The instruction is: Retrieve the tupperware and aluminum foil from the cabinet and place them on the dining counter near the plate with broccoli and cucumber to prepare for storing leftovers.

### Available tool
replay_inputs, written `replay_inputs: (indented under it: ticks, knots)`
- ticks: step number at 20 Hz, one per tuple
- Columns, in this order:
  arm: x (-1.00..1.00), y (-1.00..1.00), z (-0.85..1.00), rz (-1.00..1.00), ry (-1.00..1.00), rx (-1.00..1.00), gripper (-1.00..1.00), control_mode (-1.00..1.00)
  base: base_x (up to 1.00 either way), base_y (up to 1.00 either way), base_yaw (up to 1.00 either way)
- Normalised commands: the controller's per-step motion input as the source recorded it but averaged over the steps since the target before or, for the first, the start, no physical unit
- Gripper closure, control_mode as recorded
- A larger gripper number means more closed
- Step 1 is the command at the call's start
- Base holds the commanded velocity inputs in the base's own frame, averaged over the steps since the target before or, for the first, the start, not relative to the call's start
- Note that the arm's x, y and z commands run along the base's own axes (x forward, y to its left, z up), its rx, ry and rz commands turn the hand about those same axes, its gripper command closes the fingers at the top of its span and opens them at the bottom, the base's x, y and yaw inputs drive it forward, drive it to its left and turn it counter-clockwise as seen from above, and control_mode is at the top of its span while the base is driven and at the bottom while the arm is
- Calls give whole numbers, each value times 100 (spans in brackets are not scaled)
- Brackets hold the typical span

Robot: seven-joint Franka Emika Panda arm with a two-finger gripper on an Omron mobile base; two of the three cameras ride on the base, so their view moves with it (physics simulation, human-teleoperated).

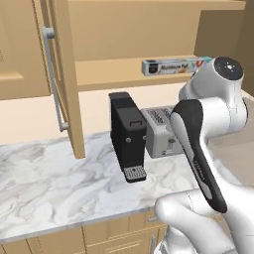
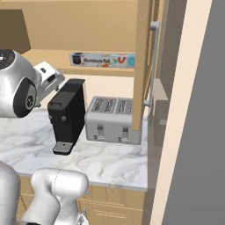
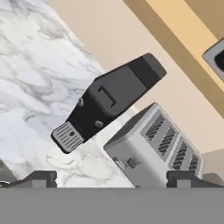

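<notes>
The aluminum foil [image 1: 173,66] lay as a long box on the cabinet shelf [image 1: 114,74], lengthwise along the shelf's front edge and toward its right end in the left base view, with the open cabinet door [image 1: 64,74] standing well off to its left. I could not make out any tupperware on the shelf from where I stood. Below the shelf, on the marble bench [image 1: 49,183], a black coffee machine [image 1: 128,135] stood toward the back, and a silver toaster [image 1: 161,131] sat just beside it on the right. The tool [image 3: 111,180] was wide open and empty, its two fingertips [image 3: 39,179] far apart, and it looked down over the coffee machine and toaster rather than at the shelf. To my eye the step in hand was the reach for the foil, not yet properly begun. To do it well, the arm would need to lift and tilt until the tool faced the shelf, then come in above the two appliances so that neither got knocked. The box is long and narrow, so closing across its short side near the middle seemed the soundest grip, as a hold near one end might let it swing. It also looked wise to keep clear of the shelf's front lip on the way in.
</notes>
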Motion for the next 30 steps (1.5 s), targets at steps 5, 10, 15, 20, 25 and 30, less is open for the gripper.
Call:
replay_inputs:
  ticks: [5, 10, 15, 20, 25, 30]
  knots:
    - [52, 0, 9, 51, 0, -28, -100, -100, 0, 0, 0]
    - [33, 0, 0, 55, 0, -40, -100, -100, 0, 0, 0]
    - [9, 10, 22, 44, 0, -55, -100, -100, 0, 0, 0]
    - [12, 23, 26, 29, -6, -54, -100, -100, 0, 0, 0]
    - [36, 10, 13, 13, -3, -37, -100, -100, 0, 0, 0]
    - [48, 3, 0, 2, -3, -19, -100, -100, 0, 0, 0]
